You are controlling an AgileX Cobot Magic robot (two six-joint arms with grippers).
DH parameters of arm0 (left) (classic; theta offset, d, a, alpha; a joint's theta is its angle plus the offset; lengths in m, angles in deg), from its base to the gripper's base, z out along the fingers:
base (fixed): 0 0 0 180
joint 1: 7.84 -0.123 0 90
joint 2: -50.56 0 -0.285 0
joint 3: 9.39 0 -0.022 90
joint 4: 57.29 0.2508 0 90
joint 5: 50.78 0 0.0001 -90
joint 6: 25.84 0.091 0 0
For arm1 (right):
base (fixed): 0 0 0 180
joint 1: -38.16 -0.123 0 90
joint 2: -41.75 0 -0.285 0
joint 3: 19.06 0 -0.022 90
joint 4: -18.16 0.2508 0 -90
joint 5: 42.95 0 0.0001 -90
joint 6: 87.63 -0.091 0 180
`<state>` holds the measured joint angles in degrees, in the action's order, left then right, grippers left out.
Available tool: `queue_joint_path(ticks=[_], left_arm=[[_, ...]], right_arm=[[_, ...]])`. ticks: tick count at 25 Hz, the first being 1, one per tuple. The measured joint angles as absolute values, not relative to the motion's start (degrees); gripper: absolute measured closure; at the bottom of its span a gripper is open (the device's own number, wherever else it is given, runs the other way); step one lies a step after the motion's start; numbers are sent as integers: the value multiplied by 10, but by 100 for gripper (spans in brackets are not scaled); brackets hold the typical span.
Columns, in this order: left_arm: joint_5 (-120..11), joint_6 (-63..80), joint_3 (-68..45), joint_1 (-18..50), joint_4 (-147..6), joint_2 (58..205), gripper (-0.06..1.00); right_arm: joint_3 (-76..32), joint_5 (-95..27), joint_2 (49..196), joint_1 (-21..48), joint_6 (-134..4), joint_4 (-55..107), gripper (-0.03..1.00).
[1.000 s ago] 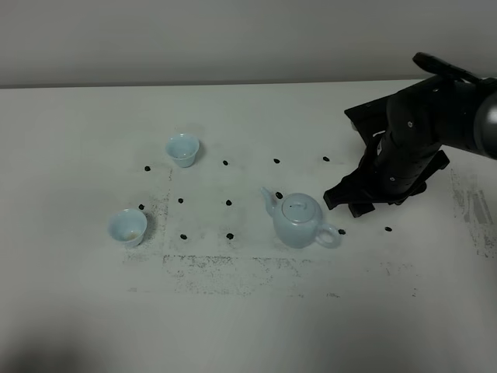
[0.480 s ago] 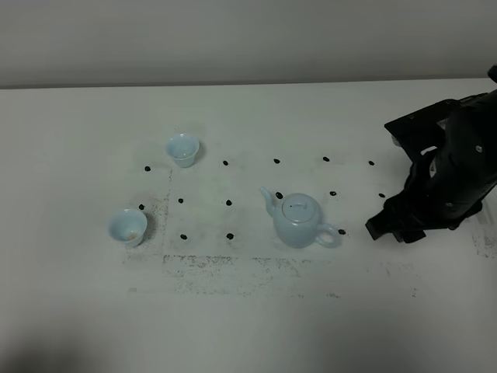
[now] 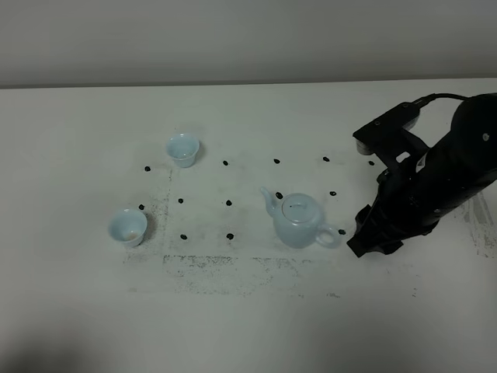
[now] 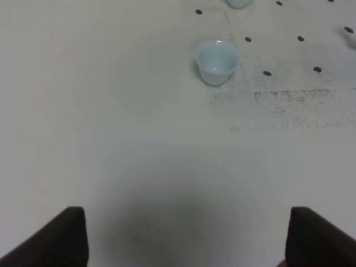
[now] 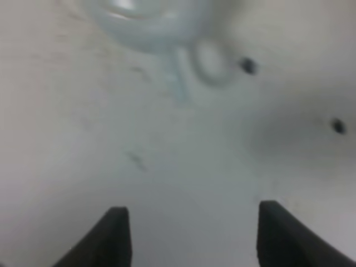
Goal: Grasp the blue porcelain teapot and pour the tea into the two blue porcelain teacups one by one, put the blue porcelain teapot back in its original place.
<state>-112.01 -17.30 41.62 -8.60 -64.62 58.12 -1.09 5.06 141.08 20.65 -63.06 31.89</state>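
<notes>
The blue porcelain teapot (image 3: 297, 221) stands upright on the table, lid on, spout to the left, loop handle (image 3: 330, 235) to the right. It shows blurred in the right wrist view (image 5: 146, 21). My right gripper (image 3: 363, 239) is open and empty, raised over the table just right of the handle, not touching it; its fingers (image 5: 114, 236) are wide apart. One blue teacup (image 3: 182, 149) stands at the back left, the other (image 3: 128, 226) at the front left, also in the left wrist view (image 4: 218, 61). My left gripper (image 4: 186, 239) is open and empty, well short of that cup.
The white table (image 3: 248, 318) carries a grid of small black dots (image 3: 228, 202) and dark scuff marks (image 3: 233, 264) around the teapot and cups. The right arm's black body (image 3: 435, 179) stands over the table's right side.
My right arm swung out to the right, then came back left, ending beside the teapot's handle. The teapot and cups have not moved.
</notes>
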Motion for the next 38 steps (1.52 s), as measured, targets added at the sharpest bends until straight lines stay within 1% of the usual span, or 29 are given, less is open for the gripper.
queue_joint_path(ticks=[4,9,12,15,20,25,34,38], left_arm=[[-1120,-173,416,-86,-646,581,22],[-1120,-173,416,-86,-646,581,22],[-1120,-173,416,-86,-646,581,22],[-1120,-173,416,-86,-646,581,22],[-1120,-173,416,-86,-646,581,22],[-1120,-173,416,-86,-646,581,22],[-1120,-173,416,-86,-645,581,22],[-1120,-173,416,-86,-641,581,22]], right_arm=[[-11,67,1411,207,-589,330,46],[-11,70,1411,201,-584,308,46],[-11,50,1411,201,-583,298,46],[-11,28,1411,201,-583,295,49],[-11,25,1413,201,-565,281,53],[-13,31,1456,202,-532,272,56],[-108,67,1553,203,-523,249,56],[-131,79,1582,203,-523,250,56]])
